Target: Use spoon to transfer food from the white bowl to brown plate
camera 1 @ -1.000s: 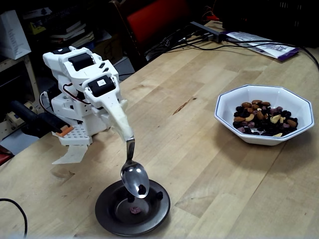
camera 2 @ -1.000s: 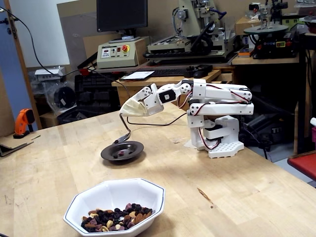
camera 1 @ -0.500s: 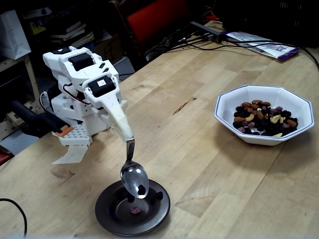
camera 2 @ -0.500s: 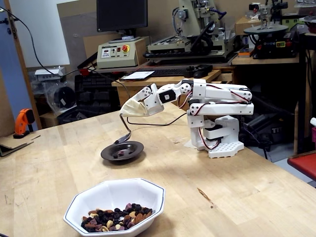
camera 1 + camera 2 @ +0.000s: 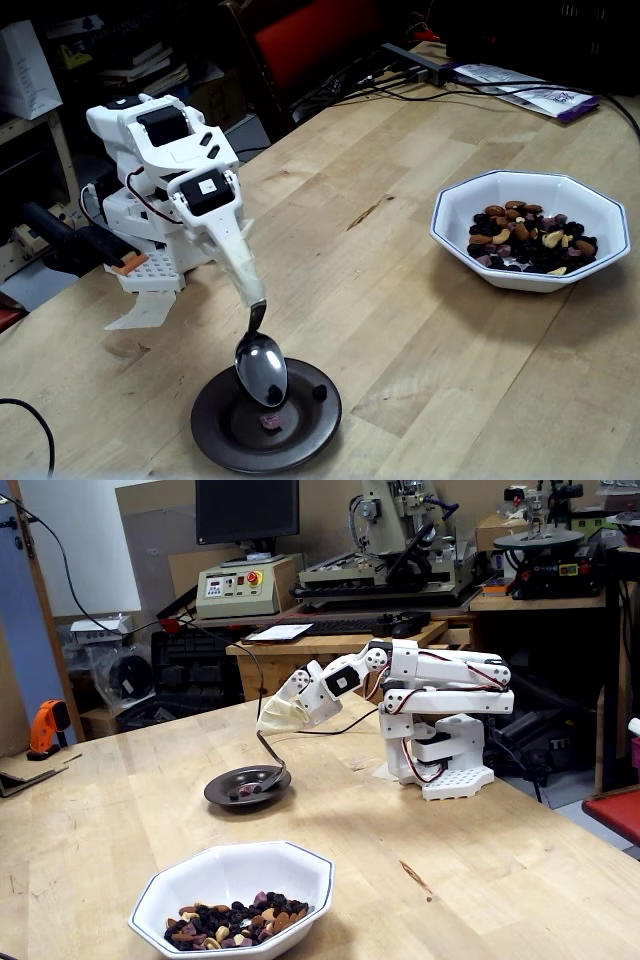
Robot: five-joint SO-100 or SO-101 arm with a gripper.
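Jaws (image 5: 250, 290) pinch the spoon (image 5: 261, 367), tipped over the brown plate (image 5: 215, 432)

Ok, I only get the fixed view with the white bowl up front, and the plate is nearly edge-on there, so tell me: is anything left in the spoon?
Observer: In a fixed view the spoon is tipped steeply over the brown plate and looks nearly empty. One dark bit may sit at its tip.
Operator: Has anything landed on the plate?
Observer: Yes. There is a purple-pink piece in the sunken centre and a dark piece nearer the rim.
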